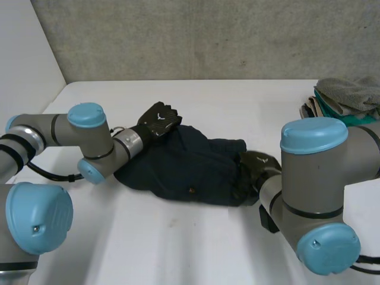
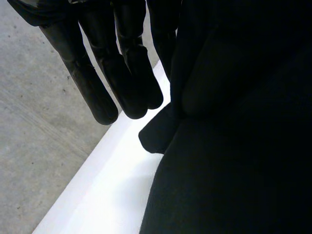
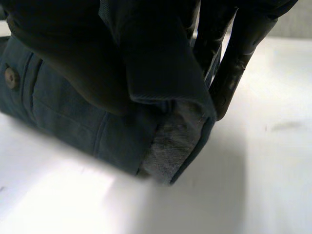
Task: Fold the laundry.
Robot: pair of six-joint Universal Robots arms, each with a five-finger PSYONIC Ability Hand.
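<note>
A dark navy garment (image 1: pixel 184 163) lies bunched in the middle of the white table (image 1: pixel 178 243). My left hand (image 1: pixel 157 119) is at its far left corner. In the left wrist view the fingers (image 2: pixel 97 83) point toward the grey wall beyond the table's edge, and the garment (image 2: pixel 234 146) rises along the palm and hides the thumb. My right hand (image 1: pixel 252 169) is at the garment's right end. In the right wrist view the garment (image 3: pixel 73 117), with a button (image 3: pixel 10 77), is gathered against the palm. Its turned-up hem hangs just off the table beside the fingers (image 3: pixel 234 63).
A pile of folded grey and green cloths (image 1: pixel 347 98) sits at the table's far right edge. A grey wall (image 1: pixel 208 35) runs behind the table and a white panel (image 1: pixel 24 53) stands to the left. Bare table lies in front of the garment.
</note>
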